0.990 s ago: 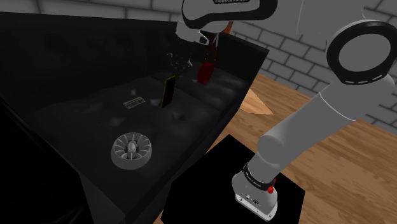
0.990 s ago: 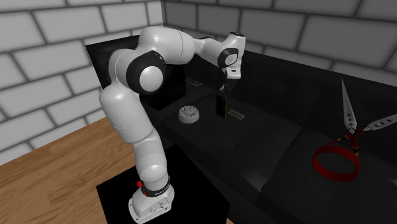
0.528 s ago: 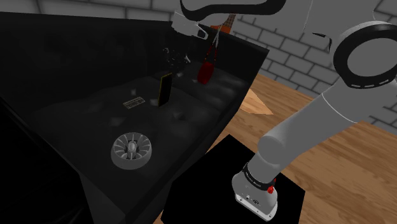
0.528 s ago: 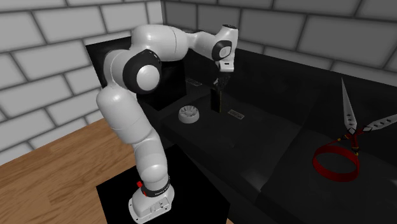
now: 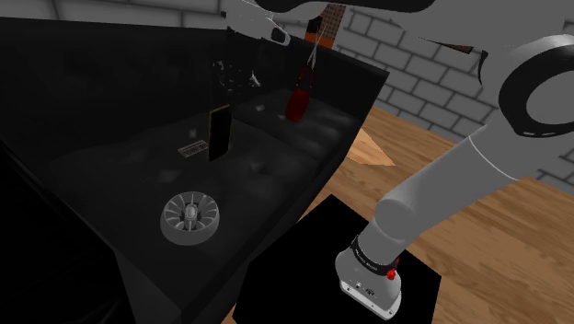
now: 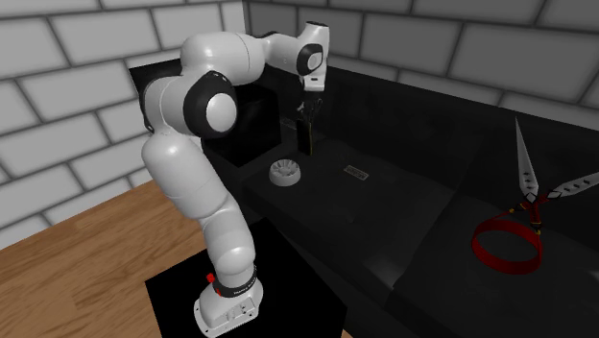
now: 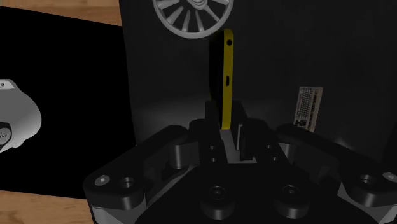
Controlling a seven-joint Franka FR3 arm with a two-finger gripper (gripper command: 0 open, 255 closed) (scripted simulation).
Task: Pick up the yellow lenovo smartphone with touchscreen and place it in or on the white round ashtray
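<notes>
Where the wrist view looked along the hand, the jaws stood narrow, clamped on the near end of the smartphone (image 7: 227, 70). Its yellow edge ran straight away from them toward the white, spoked round ashtray (image 7: 191, 13) lying beyond its far end. Off one side of the jaws a small keyboard-printed card (image 7: 310, 108) lay on the black sofa seat (image 7: 343, 51). Off the other side were the arm's white base (image 7: 16, 121), the black stand (image 7: 63, 83) and a strip of wooden floor (image 7: 57, 4).

From the shoulder view the smartphone (image 5: 219, 133) looked dark and hung upright under the jaws, with the card (image 5: 193, 147) just beside it. The ashtray (image 5: 191, 216) sat apart from it, nearer the camera, on the dimpled seat (image 5: 276, 184). Red-handled scissors (image 5: 297, 103) lay farther back, before a grey brick wall (image 5: 414, 64).

The second exterior view showed the white arm (image 6: 206, 106) bent over the seat (image 6: 413, 221). The smartphone (image 6: 307, 141) hung on end near the ashtray (image 6: 285, 173) without touching it. The scissors (image 6: 528, 192), with long pale blades and a red loop, lay well apart at that view's right.
</notes>
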